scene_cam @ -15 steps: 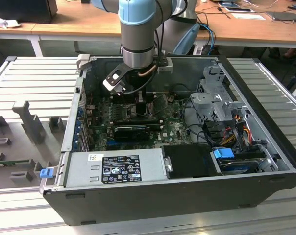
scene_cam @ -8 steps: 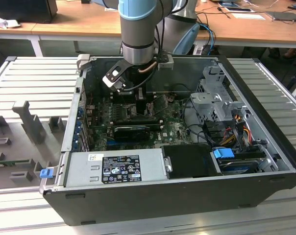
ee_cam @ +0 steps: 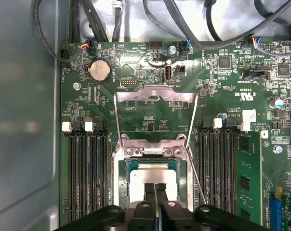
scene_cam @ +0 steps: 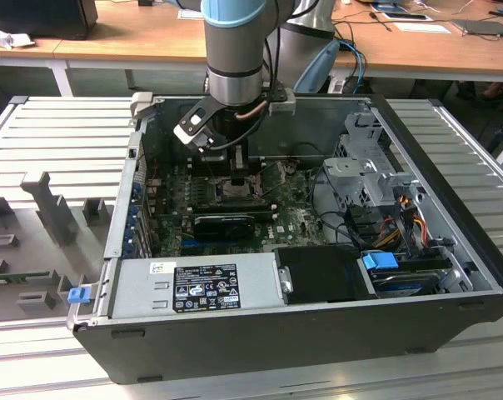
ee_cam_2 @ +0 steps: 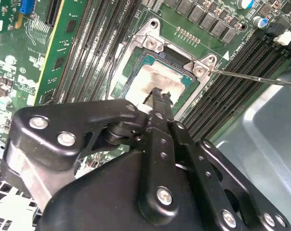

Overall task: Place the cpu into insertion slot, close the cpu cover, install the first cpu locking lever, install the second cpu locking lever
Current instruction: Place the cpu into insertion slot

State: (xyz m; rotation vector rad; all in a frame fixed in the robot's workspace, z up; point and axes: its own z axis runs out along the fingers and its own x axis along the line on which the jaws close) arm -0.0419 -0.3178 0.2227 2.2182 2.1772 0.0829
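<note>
Black metal fingers (ee_cam: 149, 191) of the gripper (ee_cam: 155, 186) are squeezed together with nothing between them. Right under their tips, one pale cpu (ee_cam: 139, 178) lies in the insertion slot (ee_cam: 128, 185). Four long memory slots (ee_cam: 90, 178) run on each side. Past the fingertips, one cpu cover (ee_cam: 155, 94) stands open.

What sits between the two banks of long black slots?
In the first wrist view, the socket holding the cpu, with the gripper over it.

In the exterior view, the computer case (scene_cam: 301, 333) sits mid-frame on the bench (scene_cam: 60, 125), with the claw (scene_cam: 235, 177) inside it at upper centre. The cpu (ee_cam: 152, 174) lies in the insertion slot (ee_cam: 120, 180), between banks of memory slots (ee_cam: 87, 178); the cpu cover (ee_cam: 155, 94) stands raised just beyond it.
</note>
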